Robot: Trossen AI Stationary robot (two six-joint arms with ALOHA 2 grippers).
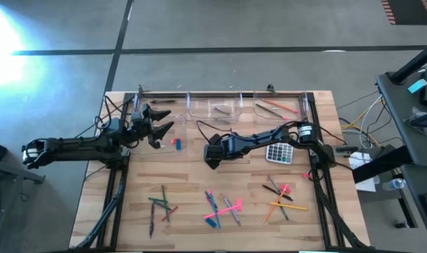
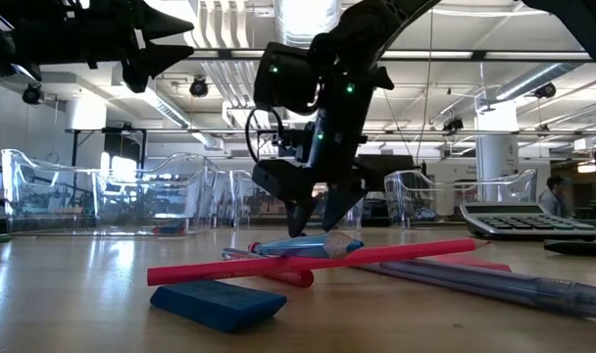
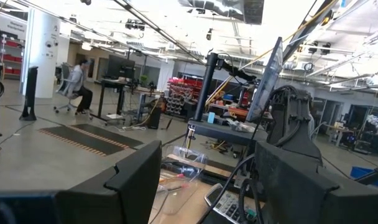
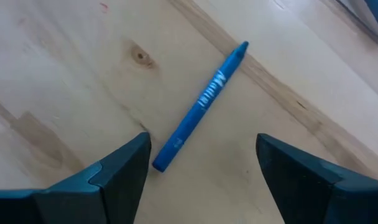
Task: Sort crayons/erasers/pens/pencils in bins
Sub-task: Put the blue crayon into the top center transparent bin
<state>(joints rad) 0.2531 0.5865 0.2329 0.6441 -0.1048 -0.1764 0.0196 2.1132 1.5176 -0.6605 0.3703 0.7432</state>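
Note:
A blue crayon (image 4: 201, 102) lies flat on the wooden table. My right gripper (image 4: 203, 149) is open and points down just above it, one finger on either side of its near end, touching nothing. It hangs at the table's middle (image 1: 212, 156) and shows close over the tabletop in the low view (image 2: 313, 211). My left gripper (image 1: 157, 121) is open and empty, raised over the far left of the table near the clear bins (image 1: 199, 105). A blue eraser (image 2: 218, 302) lies flat in the foreground beside a long red stick (image 2: 313, 260).
A grey calculator (image 1: 279, 152) lies right of my right gripper. Three loose heaps of sticks lie near the front: left (image 1: 159, 206), middle (image 1: 220, 209), right (image 1: 280, 197). The rightmost bin (image 1: 277, 107) holds a few sticks. A small red and blue piece (image 1: 175, 143) lies near my left gripper.

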